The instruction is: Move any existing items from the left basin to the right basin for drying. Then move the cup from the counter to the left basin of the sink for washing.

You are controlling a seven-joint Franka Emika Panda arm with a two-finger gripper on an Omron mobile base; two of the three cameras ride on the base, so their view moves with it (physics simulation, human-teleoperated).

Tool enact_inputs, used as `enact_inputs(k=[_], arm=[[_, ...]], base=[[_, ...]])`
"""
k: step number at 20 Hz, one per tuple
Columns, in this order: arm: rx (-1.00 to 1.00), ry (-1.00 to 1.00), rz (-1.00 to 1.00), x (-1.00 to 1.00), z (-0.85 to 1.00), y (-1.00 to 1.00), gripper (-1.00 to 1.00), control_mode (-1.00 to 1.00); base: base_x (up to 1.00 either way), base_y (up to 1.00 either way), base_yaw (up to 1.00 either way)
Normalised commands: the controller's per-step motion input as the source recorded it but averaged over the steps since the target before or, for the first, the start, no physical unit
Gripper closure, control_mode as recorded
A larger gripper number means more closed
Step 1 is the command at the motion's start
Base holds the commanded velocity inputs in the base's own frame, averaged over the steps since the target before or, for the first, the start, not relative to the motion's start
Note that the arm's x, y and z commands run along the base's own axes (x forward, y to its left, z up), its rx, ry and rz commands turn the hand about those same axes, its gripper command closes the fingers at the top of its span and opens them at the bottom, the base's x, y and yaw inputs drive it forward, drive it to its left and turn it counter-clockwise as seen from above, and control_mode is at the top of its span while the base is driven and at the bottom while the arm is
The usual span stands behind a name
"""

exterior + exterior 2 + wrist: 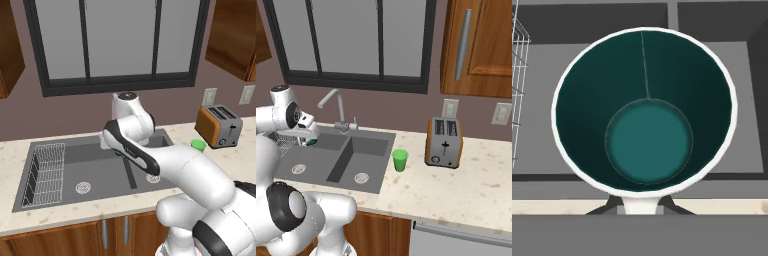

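Observation:
The white-grey mug [647, 110] with its dark teal inside looms close in the hand view. My gripper [640, 204] is shut on its handle. From the right base view the mug [311, 141] hangs under the gripper [307, 132], above the left basin [316, 160] and clear of its floor. The left basin [100, 167] holds a wire rack [47, 172] at its left end. The right basin [368, 155] lies beyond the divider with nothing in it. The bright green cup [400, 160] stands upright on the beige counter [456, 185], just right of the sink, and its top [198, 145] peeks over my arm.
A silver tap [331, 102] rises behind the sink, its spout reaching toward the left basin. An orange toaster [443, 142] stands on the counter right of the cup, against the wall. Wooden cupboards hang at both upper corners.

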Motion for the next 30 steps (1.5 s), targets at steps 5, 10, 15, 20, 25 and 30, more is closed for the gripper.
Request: enact_inputs(k=[5,10,15,20,25,30], arm=[[0.0,0.0,0.0,-0.25,0.0,-0.54,1.0,-1.0],[0.0,0.0,0.0,-0.28,0.0,-0.59,1.0,-1.0],[0.0,0.0,0.0,-0.22,0.0,-0.59,1.0,-1.0],[0.0,0.0,0.0,-0.08,0.0,-0.53,1.0,-1.0],[0.0,0.03,0.0,0.0,-0.09,-0.37,1.0,-1.0],[0.0,0.0,0.0,0.07,-0.29,-0.31,1.0,-1.0]], base=[[0.0,0.0,0.0],[0.0,0.0,0.0],[0.0,0.0,0.0],[0.0,0.0,0.0],[0.0,0.0,0.0],[0.0,0.0,0.0]])
